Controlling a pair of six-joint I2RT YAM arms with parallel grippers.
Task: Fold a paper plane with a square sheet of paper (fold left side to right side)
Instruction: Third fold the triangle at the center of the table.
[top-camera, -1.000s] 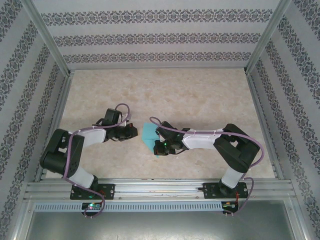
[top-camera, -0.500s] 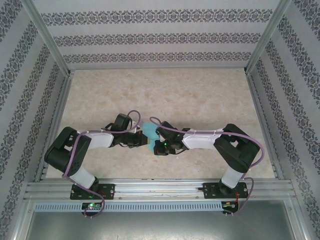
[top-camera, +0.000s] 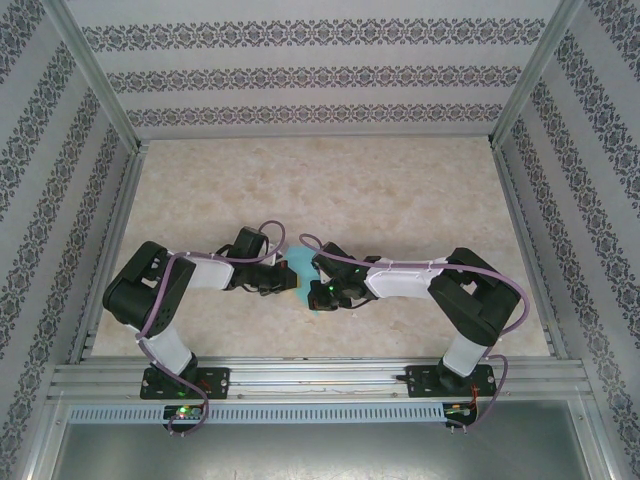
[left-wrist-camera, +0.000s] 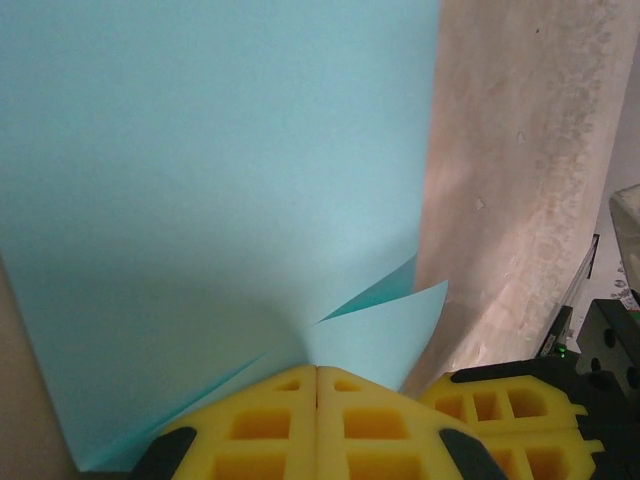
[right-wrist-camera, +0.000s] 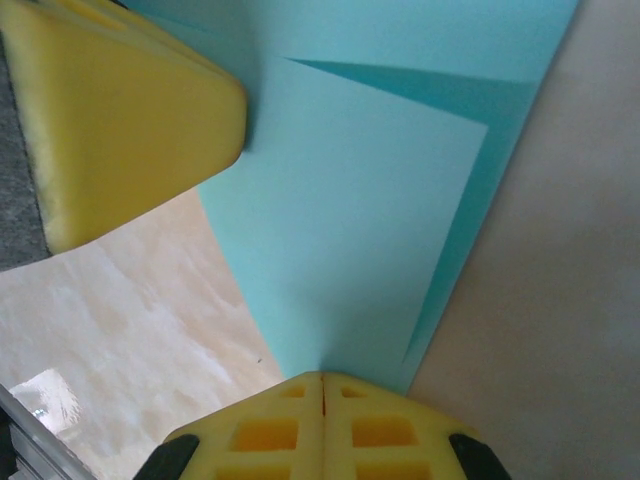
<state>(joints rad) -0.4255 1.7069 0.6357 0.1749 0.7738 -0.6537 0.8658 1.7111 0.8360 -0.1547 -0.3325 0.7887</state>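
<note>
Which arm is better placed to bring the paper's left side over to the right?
Probably the left. The left gripper is shut and presses on top of the sheet from its left side, so it could push that edge across, while the right gripper, shut on it, anchors the rest.

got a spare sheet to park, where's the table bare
Bare: far half of the table up to the back wall, and the strip between paper and front rail. Crowded: the middle, where left fingers press on it and right fingers pinch it.

Mostly hidden beneath arms: square sheet of paper (top-camera: 296, 270).
</note>
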